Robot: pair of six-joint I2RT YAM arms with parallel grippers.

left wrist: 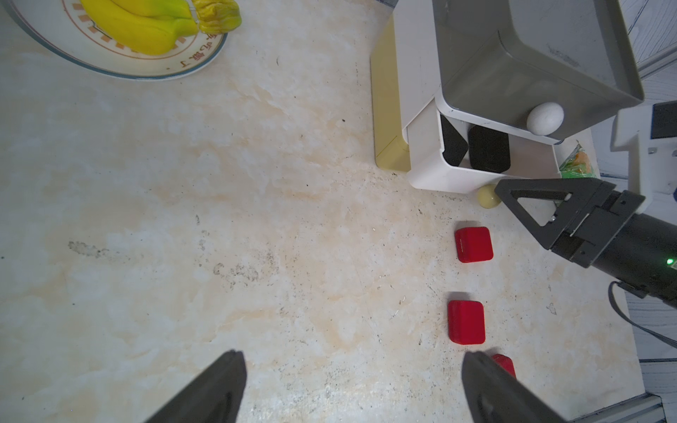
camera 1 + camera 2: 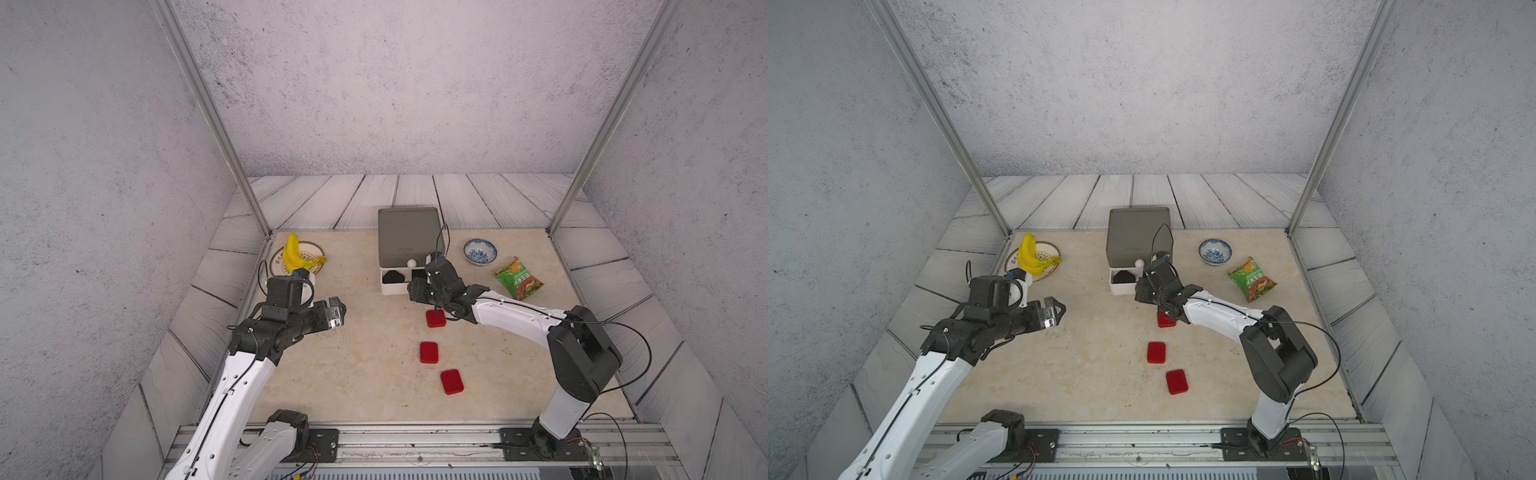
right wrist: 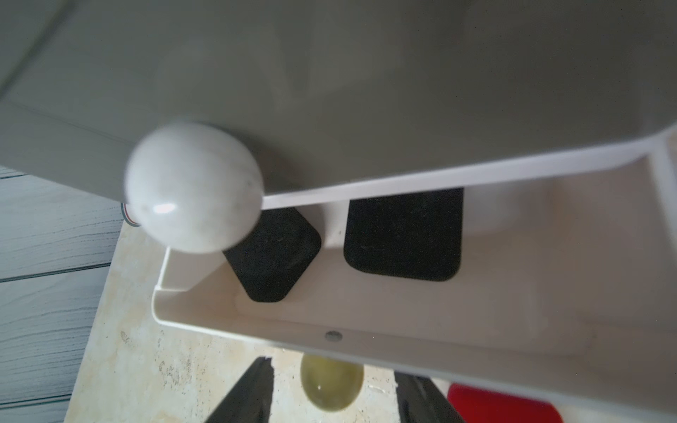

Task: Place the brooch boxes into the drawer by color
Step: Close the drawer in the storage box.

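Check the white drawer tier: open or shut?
Open: the white tier juts out from under the grey tier, with two black boxes visible inside.

On my feed the beige marbled counter (image 2: 332,386) directly carries: the drawer (image 2: 409,232), rear centre; far red box (image 2: 432,321), middle red box (image 2: 429,352) and near red box (image 2: 452,381) in a loose row before it (none touching); plate (image 2: 314,248), rear left; bowl (image 2: 480,259) and snack packet (image 2: 519,279), rear right.
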